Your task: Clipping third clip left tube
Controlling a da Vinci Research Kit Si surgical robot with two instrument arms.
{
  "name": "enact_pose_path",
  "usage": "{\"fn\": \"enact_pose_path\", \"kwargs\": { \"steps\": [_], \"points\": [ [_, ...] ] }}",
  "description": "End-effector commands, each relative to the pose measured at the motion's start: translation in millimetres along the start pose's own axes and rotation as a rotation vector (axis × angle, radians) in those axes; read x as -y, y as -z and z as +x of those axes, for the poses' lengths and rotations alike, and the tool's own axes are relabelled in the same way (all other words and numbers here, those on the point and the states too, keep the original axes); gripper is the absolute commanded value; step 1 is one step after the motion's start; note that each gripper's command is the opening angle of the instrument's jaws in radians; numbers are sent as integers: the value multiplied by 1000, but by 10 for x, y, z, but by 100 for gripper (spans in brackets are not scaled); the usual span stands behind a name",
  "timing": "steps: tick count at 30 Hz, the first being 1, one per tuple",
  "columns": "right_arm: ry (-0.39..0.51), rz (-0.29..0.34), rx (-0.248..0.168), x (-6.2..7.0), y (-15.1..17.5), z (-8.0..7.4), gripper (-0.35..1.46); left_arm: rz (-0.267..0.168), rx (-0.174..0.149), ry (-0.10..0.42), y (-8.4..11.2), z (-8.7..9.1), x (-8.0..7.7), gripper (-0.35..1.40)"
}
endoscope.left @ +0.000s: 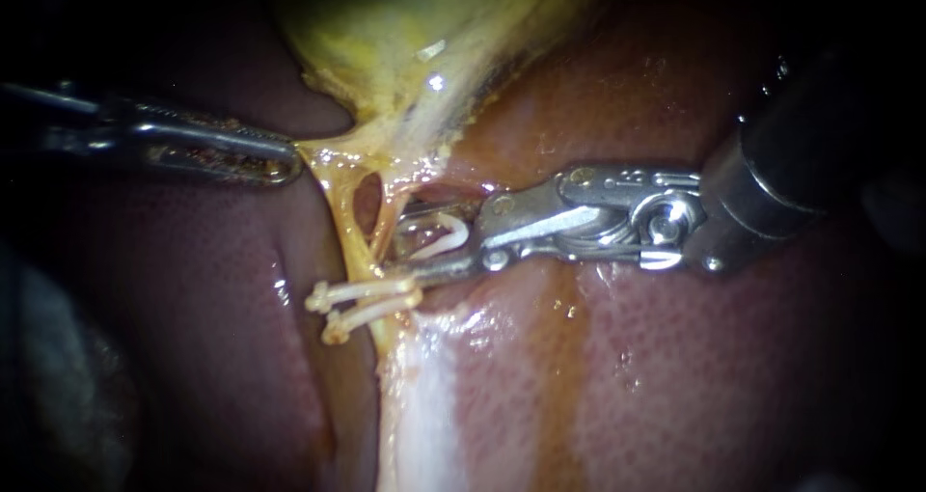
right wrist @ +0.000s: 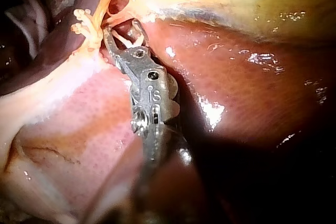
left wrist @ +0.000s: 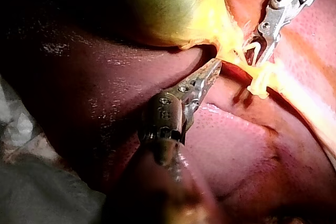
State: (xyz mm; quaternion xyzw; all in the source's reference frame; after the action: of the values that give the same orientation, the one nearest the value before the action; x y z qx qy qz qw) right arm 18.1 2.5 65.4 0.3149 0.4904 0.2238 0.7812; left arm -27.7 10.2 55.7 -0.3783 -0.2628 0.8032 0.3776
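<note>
Because clipping needs tension, left instrument: jaws clamped on yellow tissue under the gallbladder.
Left tube: stretched; two clips sit low on it.
Right instrument: jaws hold a new clip, still spread, just beside the tube and seemingly not yet around it.

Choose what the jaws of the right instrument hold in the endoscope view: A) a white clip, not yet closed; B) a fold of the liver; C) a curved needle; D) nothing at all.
A: a white clip sits between the jaws of the right instrument, which stand apart around it, close to the two closed clips on the tube. The left instrument grips yellow tissue.
</note>
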Motion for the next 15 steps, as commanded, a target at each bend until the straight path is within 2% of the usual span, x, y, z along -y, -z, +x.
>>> {"fn": "enact_pose_path", "kwargs": {
  "steps": [1, 8, 15],
  "points": [
    [-5, 1, 1, 0, 2, 0, 28, 0, 0, 0, 0, 0, 0, -35],
    [-8, 15, -1, 5, 29, -1, 34, -2, 0, -1, 2, -1, 2, -35],
    [-86, 49, -47, 11, 60, 5, 44, -2, 1, -1, 2, -1, 3, -35]
  ]
}}
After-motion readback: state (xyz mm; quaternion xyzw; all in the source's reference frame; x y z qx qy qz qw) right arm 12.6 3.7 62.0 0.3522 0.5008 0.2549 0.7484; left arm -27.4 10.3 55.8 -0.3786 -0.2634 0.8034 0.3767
